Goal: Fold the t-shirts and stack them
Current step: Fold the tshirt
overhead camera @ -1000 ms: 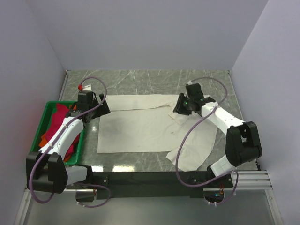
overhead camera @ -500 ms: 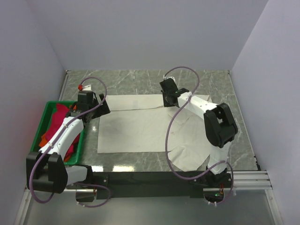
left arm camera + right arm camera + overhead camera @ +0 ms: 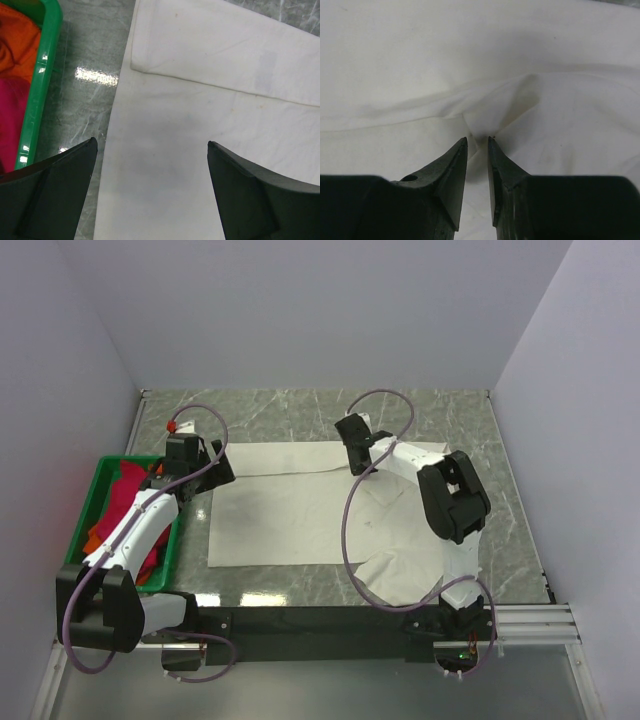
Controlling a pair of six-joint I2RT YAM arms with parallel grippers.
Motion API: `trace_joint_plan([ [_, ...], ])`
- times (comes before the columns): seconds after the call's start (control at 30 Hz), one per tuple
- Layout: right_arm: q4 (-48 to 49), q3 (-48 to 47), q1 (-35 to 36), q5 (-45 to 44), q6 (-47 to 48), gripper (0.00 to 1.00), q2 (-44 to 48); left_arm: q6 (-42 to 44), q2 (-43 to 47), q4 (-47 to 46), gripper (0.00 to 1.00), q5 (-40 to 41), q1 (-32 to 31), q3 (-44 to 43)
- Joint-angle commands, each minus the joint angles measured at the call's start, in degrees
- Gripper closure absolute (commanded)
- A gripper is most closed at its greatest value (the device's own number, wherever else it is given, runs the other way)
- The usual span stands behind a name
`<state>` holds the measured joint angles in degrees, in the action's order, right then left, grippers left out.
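Cream t-shirt (image 3: 290,525) spread flat on the grey marble table (image 3: 300,410), its far edge folded back over itself. Right gripper (image 3: 477,141) at the middle of that far edge, jaws drawn nearly together on a raised pinch of the cloth. Left gripper (image 3: 152,144) above the shirt's far left corner, jaws spread wide, holding nothing. Green crate (image 3: 42,85), just left of the shirt, contains a crimson-pink t-shirt (image 3: 125,495) and an orange t-shirt (image 3: 17,35).
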<state>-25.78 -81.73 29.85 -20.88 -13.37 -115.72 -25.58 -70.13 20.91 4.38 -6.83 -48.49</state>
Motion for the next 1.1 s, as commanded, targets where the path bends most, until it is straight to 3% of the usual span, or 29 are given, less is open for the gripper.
trace_joint_plan([
  [0.0,-0.5,-3.2,-0.1,-3.6,0.0,0.7,-1.4,0.7,-0.1,-0.6,0.03,0.2,-0.1,-0.6],
  [0.23,-0.4,-4.3,-0.1,-4.2,-0.1,0.73,-3.1,0.7,0.0,-0.5,0.03,0.3,-0.1,-0.6],
  [0.5,-1.3,-4.0,-0.1,-3.0,-0.1,1.0,-0.8,0.7,0.1,-0.6,0.03,0.4,-0.1,-0.5],
  [0.7,-7.0,-7.5,-0.6,4.0,-1.7,1.0,3.7,0.8,0.0,-0.5,0.03,0.1,-0.1,-0.6],
  [1.07,-16.9,-17.8,-3.6,22.4,-8.1,0.97,-1.7,0.8,0.0,-0.4,0.03,-0.3,-0.1,-0.6],
])
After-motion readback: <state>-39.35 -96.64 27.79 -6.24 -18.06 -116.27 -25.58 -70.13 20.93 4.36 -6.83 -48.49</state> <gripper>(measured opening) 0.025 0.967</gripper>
